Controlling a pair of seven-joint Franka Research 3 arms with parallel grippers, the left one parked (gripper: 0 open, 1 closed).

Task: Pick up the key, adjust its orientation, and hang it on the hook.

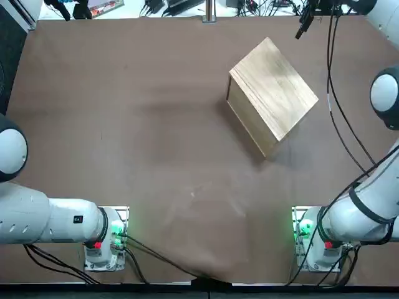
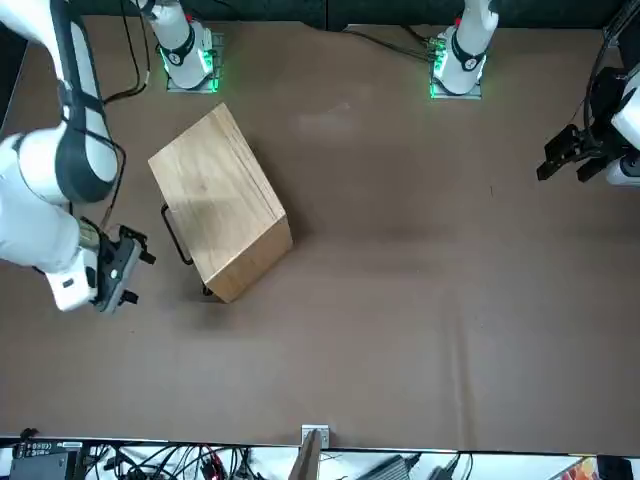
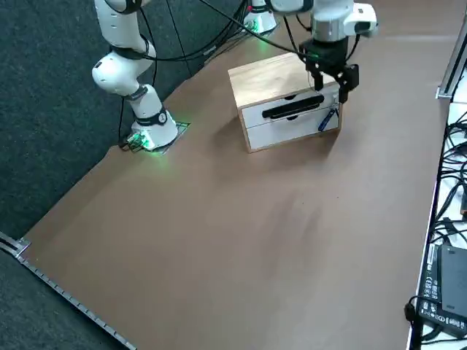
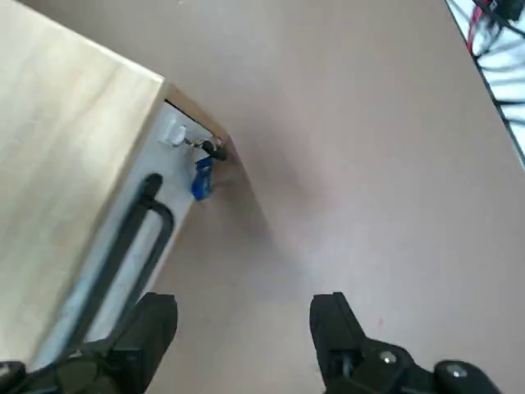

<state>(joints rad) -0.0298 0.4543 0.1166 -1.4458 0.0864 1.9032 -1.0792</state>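
Right gripper [image 4: 242,332] hangs in the air just off the handle face of the wooden box [image 1: 272,95], fingers [image 4: 334,324] spread apart with nothing between them. In the right side view the gripper [image 3: 333,84] sits above the box's far end, over the corner where the key [image 3: 327,120] is. Key is on the hook [image 4: 174,134]: blue head [image 4: 201,179] dangles below a small white hook fixed to the box's pale front panel, near that panel's end edge, with a dark ring or clip [image 4: 213,149] joining the two. Blade not resolvable in any view. Key is clear of the gripper, no contact. A black bar handle [image 3: 295,107] runs along the same front panel beside the hook; wrist view shows the handle [image 4: 123,242] standing off the face. Box rests flat on the brown table [image 1: 143,137], turned at an angle to the table edges, in the right half of the top view. From the front view the gripper [image 2: 122,268] is beside the box's handle side, just apart from it.
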